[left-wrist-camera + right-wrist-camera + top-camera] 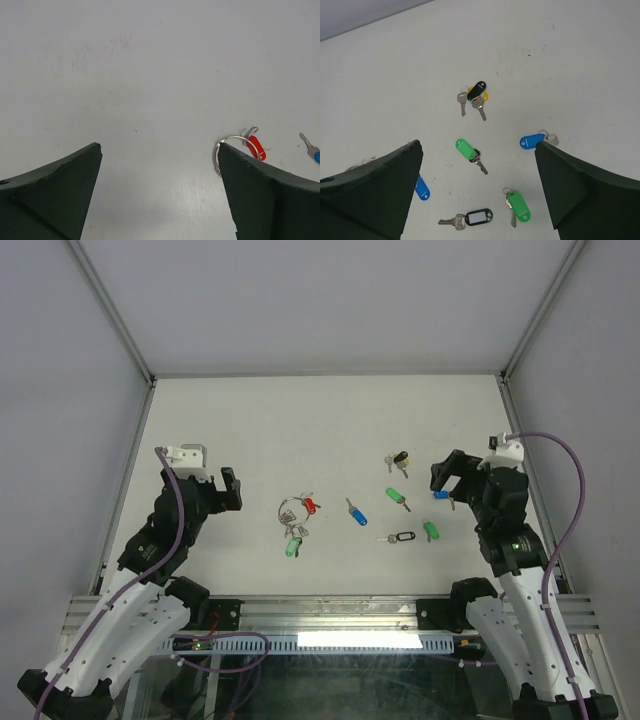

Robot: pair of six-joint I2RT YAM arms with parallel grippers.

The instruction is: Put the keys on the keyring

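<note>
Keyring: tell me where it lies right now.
In the top view the keyring lies left of centre, on the robot's left side, just left of a loose blue-capped key; the left wrist view shows it at lower right.

1. The left arm [120,625] and right arm [530,640] have white lower links and black upper joints.
2. A purple cable [176,495] runs along the left arm; a second purple cable [540,435] arcs beside the right.
3. A white camera housing [186,456] caps each wrist.
4. The left gripper [159,145] and right gripper [477,144] have dark, matte, wedge-shaped fingers [55,195].
</note>
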